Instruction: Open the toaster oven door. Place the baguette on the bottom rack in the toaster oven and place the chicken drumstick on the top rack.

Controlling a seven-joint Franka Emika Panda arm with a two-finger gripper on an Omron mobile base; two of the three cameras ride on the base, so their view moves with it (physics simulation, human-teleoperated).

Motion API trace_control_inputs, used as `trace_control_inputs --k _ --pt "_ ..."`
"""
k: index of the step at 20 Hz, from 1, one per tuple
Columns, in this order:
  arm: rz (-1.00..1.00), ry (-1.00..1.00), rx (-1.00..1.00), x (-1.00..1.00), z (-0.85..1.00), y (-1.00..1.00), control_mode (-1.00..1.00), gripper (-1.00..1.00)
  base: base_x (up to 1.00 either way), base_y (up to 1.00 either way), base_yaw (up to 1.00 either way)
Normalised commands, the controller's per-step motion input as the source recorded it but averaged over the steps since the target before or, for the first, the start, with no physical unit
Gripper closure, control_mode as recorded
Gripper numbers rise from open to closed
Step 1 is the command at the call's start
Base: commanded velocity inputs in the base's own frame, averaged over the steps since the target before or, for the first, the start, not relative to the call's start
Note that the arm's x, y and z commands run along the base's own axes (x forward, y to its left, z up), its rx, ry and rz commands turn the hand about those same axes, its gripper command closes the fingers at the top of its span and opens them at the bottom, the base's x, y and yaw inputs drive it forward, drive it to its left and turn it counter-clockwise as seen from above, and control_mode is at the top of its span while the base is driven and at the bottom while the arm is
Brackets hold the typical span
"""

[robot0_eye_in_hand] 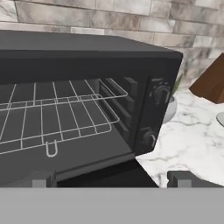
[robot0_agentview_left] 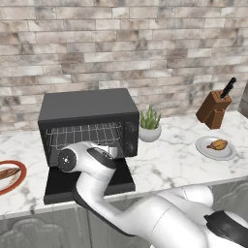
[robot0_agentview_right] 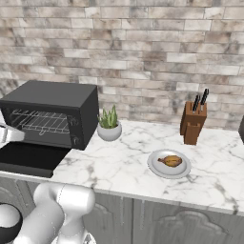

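Oven sits far left on the counter, its door folded flat toward the near edge so the racks are reachable; top rack shows inside. Gripper hangs empty, jaws wide, just in front of the cavity. Baguette waits on the left plate, drumstick on the right plate, both ungrasped.

No readable text, label or number on the toaster oven or elsewhere.
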Motion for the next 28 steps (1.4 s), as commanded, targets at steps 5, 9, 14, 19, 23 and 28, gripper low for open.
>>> trace_control_inputs --k 5,9,14,19,23,28 --pt "0.0 -0.06 -0.03 0.0 0.19 0.01 -1.0 -1.0 0.0 0.0 0.0" --pt "0.0 0.0 -0.01 0.0 0.15 0.0 -1.0 -1.0 0.0 0.0 0.0" --pt "0.0 0.0 0.0 0.0 0.13 0.03 -1.0 -1.0 0.0 0.0 0.0" --pt "0.0 0.0 -0.01 0.02 0.02 0.02 -1.0 -1.0 0.0 0.0 0.0" --pt "0.0 -0.09 -0.04 0.09 0.01 0.0 -1.0 -1.0 0.0 0.0 0.0" --pt "0.0 -0.21 -0.1 0.0 0.06 0.03 -1.0 -1.0 0.0 0.0 0.0"
